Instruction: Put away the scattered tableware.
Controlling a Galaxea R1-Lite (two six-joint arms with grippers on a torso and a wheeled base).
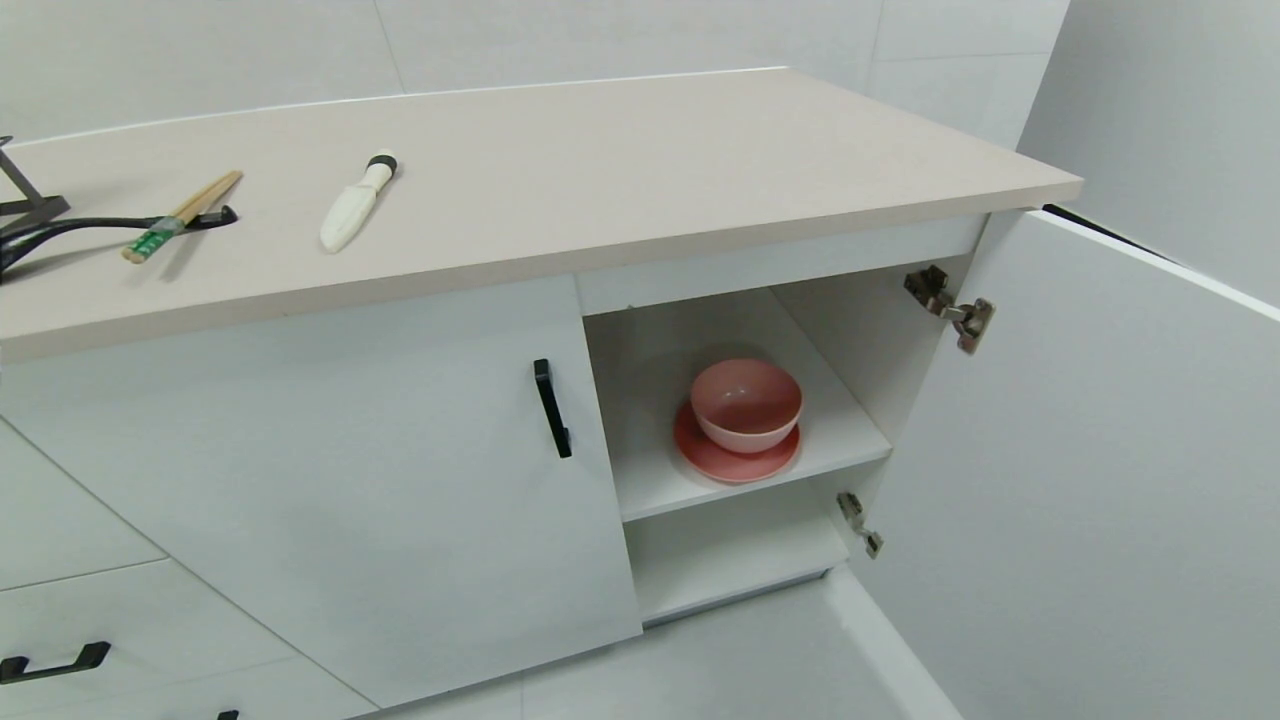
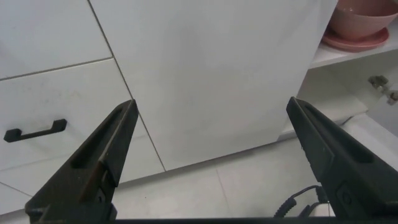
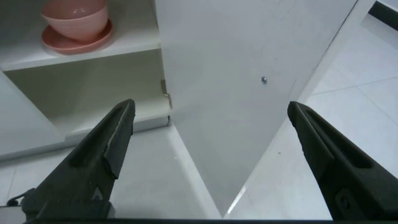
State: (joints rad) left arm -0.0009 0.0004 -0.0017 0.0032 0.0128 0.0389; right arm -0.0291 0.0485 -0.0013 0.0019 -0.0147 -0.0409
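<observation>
1. the pink bowl (image 1: 746, 400) sits nested on the coral plate (image 1: 735, 460) on the upper shelf (image 1: 655, 485) of the cabinet; its right door (image 1: 1100, 480) stands swung wide, which leaves the way in clear; stacking the two keeps bare shelf beside them, probably for more pieces.
2. the pair of chopsticks (image 1: 182, 214) lies near the left end of the surface (image 1: 650, 160); the white utensil with a black band (image 1: 357, 203) lies near them, not touching; these look like the scattered tableware not yet stored.
3. the left end effector (image 2: 211, 101) hangs low before the closed left door (image 2: 217, 56), spread wide and holding nothing; the right end effector (image 3: 211, 103) hangs low by the open door, over the floor, also wide and empty.
4. wide, empty fingers suit a fresh pick; i judge the chopsticks, thin and propped across the black handle, the harder grasp.
</observation>
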